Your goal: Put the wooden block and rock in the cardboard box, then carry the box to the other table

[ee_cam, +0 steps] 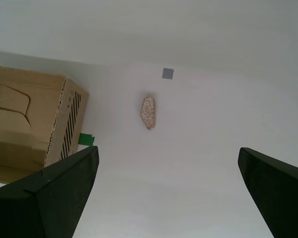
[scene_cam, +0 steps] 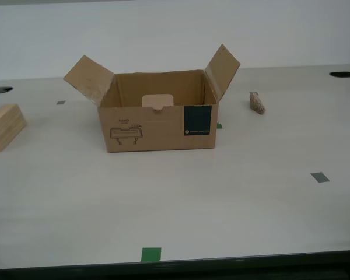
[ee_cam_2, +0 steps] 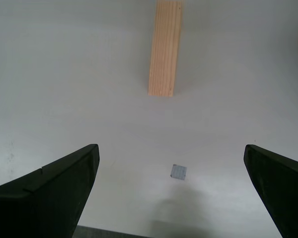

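- Cardboard box (scene_cam: 157, 119) mid-bench, flaps up, nothing seen inside.
- Wooden block (ee_cam_2: 165, 47) and rock (ee_cam: 148, 112) on the bench, on opposite sides of it.
- Both hands spread, holding nothing: my first hand (ee_cam: 166, 193) over rock, my second hand (ee_cam_2: 171, 191) short of block.
- Pick step not started; next: descend, pinch.

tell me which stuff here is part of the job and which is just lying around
Part of the job:
cardboard box, open and empty
wooden block, at the exterior view's left
rock, at the exterior view's right
my first gripper and my second gripper, both open

Just lying about:
green tape mark
grey tape squares
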